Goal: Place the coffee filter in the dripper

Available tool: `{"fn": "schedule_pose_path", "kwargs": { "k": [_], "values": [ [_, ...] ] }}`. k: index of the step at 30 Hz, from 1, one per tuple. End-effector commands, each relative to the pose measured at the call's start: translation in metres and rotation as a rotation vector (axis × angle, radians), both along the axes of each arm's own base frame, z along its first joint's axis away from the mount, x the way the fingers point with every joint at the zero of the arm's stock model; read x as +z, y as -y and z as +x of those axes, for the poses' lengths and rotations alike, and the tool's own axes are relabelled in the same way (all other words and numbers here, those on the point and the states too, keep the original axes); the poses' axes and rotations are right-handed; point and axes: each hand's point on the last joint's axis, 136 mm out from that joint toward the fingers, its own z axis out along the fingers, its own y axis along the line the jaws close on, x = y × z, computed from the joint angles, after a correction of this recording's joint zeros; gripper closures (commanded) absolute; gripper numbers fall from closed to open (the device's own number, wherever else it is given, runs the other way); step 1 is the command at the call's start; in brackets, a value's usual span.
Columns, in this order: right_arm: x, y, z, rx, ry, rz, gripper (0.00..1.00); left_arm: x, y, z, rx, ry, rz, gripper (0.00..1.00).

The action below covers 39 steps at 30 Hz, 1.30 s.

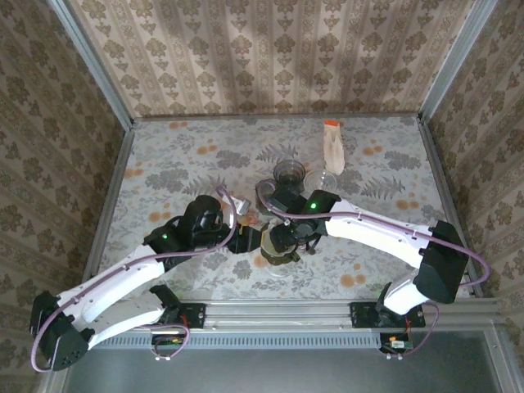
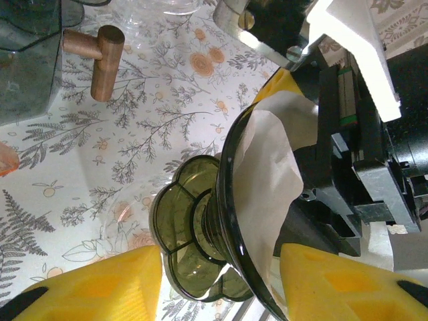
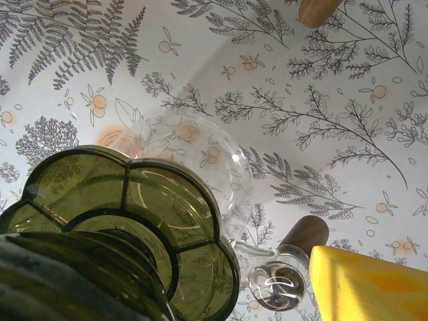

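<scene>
Now: white filter point(image 2: 267, 180) sits inside green dripper point(image 2: 194, 227), paper edge past rim. Left claw point(image 2: 221, 284) fingers straddle dripper rim; gripping or clear, cannot tell. Right claw point(image 1: 288, 236) at dripper mouth; jaw state cannot tell. Clear glass cup point(image 3: 200, 154) beside dripper.

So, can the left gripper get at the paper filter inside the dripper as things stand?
Probably not: the filter sits inside the dripper, and the right gripper crowds its open mouth. The left gripper has its fingers on either side of the dripper's rim.

coffee filter point(image 2: 267, 174) lies inside the dripper point(image 2: 194, 227).
</scene>
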Motion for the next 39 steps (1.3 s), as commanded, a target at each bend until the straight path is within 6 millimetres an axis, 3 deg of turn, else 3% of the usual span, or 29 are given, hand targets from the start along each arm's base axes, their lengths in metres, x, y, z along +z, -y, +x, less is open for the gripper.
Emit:
{"fn": "schedule_pose_path", "kwargs": {
  "k": [1, 4, 8, 13, 21, 27, 35, 39],
  "values": [
    [-0.015, 0.008, -0.003, -0.002, -0.024, -0.058, 0.27, 0.008, 0.000, 0.000, 0.005, 0.005, -0.045, 0.44],
    [-0.015, 0.007, -0.002, -0.003, -0.021, -0.054, 0.27, 0.013, 0.001, 0.001, 0.007, 0.011, -0.068, 0.39],
    [-0.015, 0.007, -0.002, -0.005, -0.022, -0.055, 0.27, 0.012, 0.001, 0.000, 0.001, 0.005, -0.070, 0.39],
    [-0.009, 0.004, -0.001, -0.006, -0.009, -0.041, 0.27, 0.005, 0.001, 0.000, 0.003, -0.010, -0.048, 0.52],
    [0.013, -0.001, 0.004, -0.013, 0.030, 0.005, 0.27, -0.001, -0.002, -0.001, 0.004, -0.020, -0.022, 0.57],
    [0.039, 0.000, 0.009, -0.027, 0.093, 0.055, 0.26, -0.003, -0.002, -0.001, 0.006, -0.024, -0.013, 0.60],
    [0.072, 0.015, 0.004, -0.053, 0.153, 0.097, 0.26, -0.002, -0.003, 0.000, 0.014, -0.022, -0.015, 0.60],
    [0.078, 0.031, -0.005, -0.073, 0.158, 0.102, 0.29, -0.003, -0.003, 0.001, 0.017, -0.023, -0.015, 0.60]
  ]
}}
